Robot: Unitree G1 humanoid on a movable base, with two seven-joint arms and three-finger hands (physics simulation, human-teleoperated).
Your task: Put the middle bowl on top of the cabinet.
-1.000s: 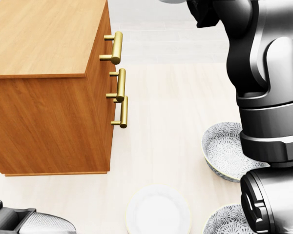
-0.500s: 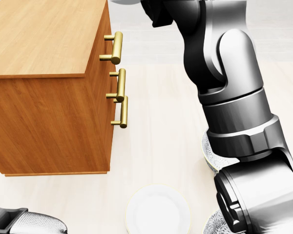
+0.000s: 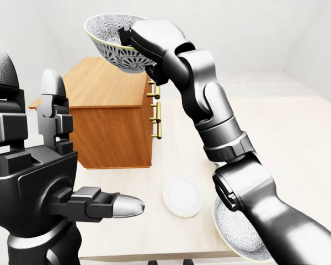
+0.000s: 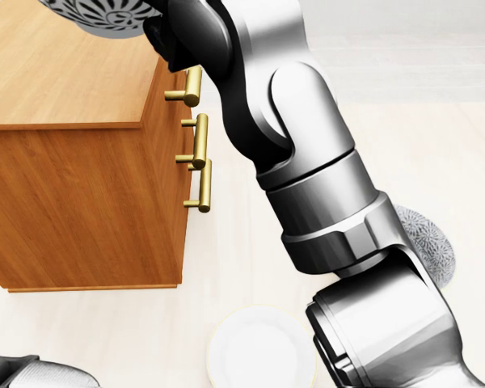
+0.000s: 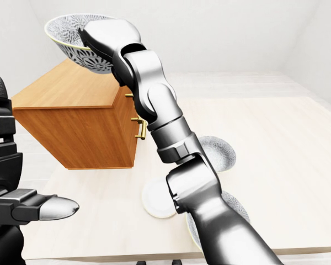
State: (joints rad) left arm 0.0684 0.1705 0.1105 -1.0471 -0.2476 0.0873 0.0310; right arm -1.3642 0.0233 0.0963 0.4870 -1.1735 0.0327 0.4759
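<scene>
My right hand is shut on the rim of a grey patterned bowl and holds it high, tilted, above the right end of the wooden cabinet's top. In the head view the bowl hangs over the cabinet top at the upper left, apart from it. My right arm crosses the view diagonally. My left hand stands open at the lower left, with nothing in it.
The cabinet stands on a pale table and has three brass handles on its right face. A white plate lies below it. Two more patterned bowls sit to the right, partly behind my arm.
My right arm has swung left across the head view, bringing the bowl into sight above the cabinet top. The camera and the cabinet have not moved.
</scene>
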